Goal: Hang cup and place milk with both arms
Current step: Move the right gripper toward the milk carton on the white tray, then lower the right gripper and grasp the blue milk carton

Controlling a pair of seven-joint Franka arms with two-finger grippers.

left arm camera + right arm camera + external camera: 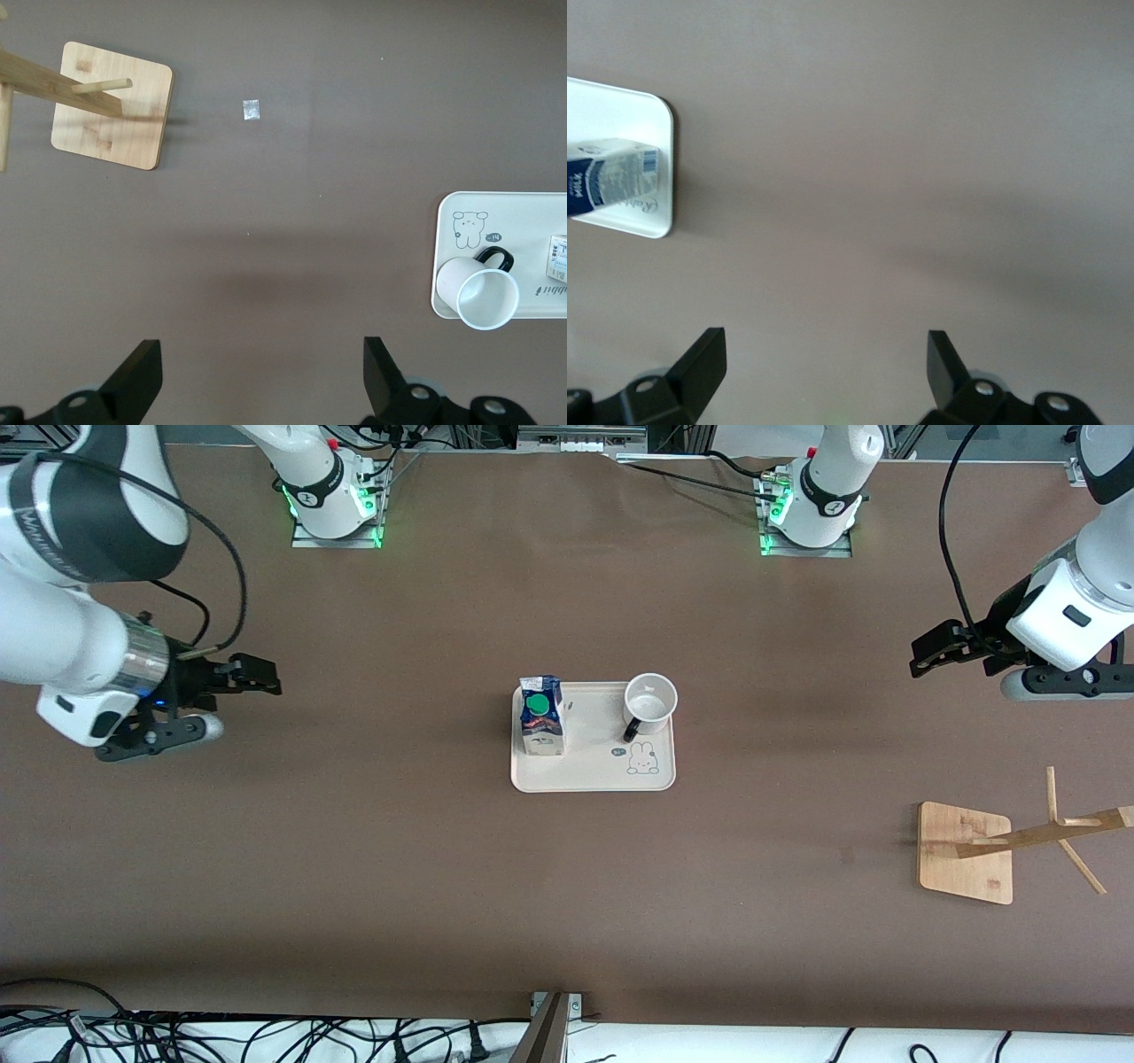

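My two grippers hang over bare brown table (pixel 354 850), jaws spread wide and empty: the left gripper (pixel 930 654) toward the left arm's end, the right gripper (pixel 257 676) toward the right arm's end. Between them, mid-table, a cream tray (pixel 585 778) carries both items. The milk (pixel 541 715) stands upright on the tray's end toward my right arm; the cup (pixel 649 701) sits upright, mouth up, on the end toward my left arm, its black handle turned toward the front camera. A wooden rack (pixel 966 853) stands near the left arm's end, nearer the front camera than the tray.
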